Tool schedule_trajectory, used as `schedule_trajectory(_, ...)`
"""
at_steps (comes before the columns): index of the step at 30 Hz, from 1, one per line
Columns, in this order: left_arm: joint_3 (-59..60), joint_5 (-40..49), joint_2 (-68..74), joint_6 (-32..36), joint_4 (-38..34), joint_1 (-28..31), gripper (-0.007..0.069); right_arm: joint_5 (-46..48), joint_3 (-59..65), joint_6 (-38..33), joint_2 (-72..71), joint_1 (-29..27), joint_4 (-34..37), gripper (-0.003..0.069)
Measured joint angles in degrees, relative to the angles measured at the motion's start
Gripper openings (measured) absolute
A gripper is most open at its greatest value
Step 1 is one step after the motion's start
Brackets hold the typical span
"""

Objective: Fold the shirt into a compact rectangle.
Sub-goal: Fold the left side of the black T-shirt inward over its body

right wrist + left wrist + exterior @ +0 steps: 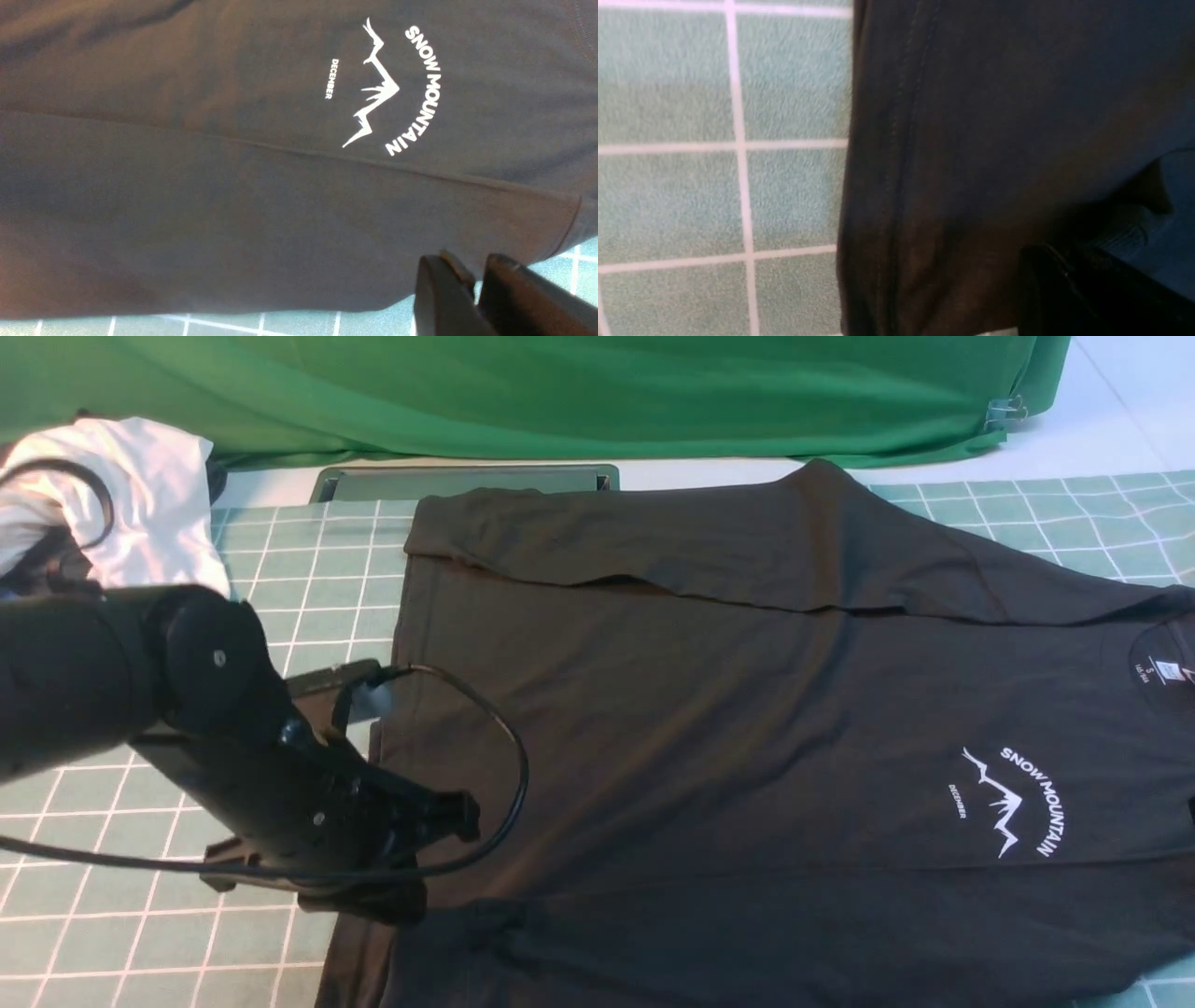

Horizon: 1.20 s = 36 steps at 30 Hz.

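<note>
Viewing the shirt (747, 709) lying logo-up across most of the green gridded mat (308, 588), collar end pointing toward the robot's right, hem toward its left. Showing the far long side folded in over the body as a flap, and a matching band folded in along the near side, ending just below the white mountain logo (1013, 803); printed neck label (1162, 672) peeking at the right edge. Finding the left gripper (429, 859) sitting low at the hem end near the front corner, touching or nearly touching the cloth; its fingers being shut, with only one dark finger (1059, 294) showing beside the stitched hem in the wrist view. Seeing the right gripper (472, 273) only in its own wrist view, fingers partly open above the near edge of the folded band, not pinching fabric. Noting a white garment (149, 495) lying at the far left, off the shirt.
</note>
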Motion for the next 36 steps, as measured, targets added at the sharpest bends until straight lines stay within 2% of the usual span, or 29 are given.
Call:
schedule_trajectory(5,-0.9,3.5,-0.4,-0.2,2.0,0.0,0.0020,0.0,0.0,0.0,0.0,0.0,0.0,0.0156)
schedule_trajectory(11,-2.9,2.3,-0.6,-1.7,2.7,0.0,0.0020,-0.6,0.0,0.0,0.0,0.0,0.0,0.0158)
schedule_trajectory(24,-20.9,1.1,-0.2,-3.6,4.9,0.7,0.0020,-2.4,0.0,0.0,0.0,0.0,0.0,0.0195)
schedule_trajectory(36,-38.6,-0.5,20.5,-4.1,4.8,9.4,0.0020,-6.9,0.0,0.0,0.0,0.0,0.1,0.0230)
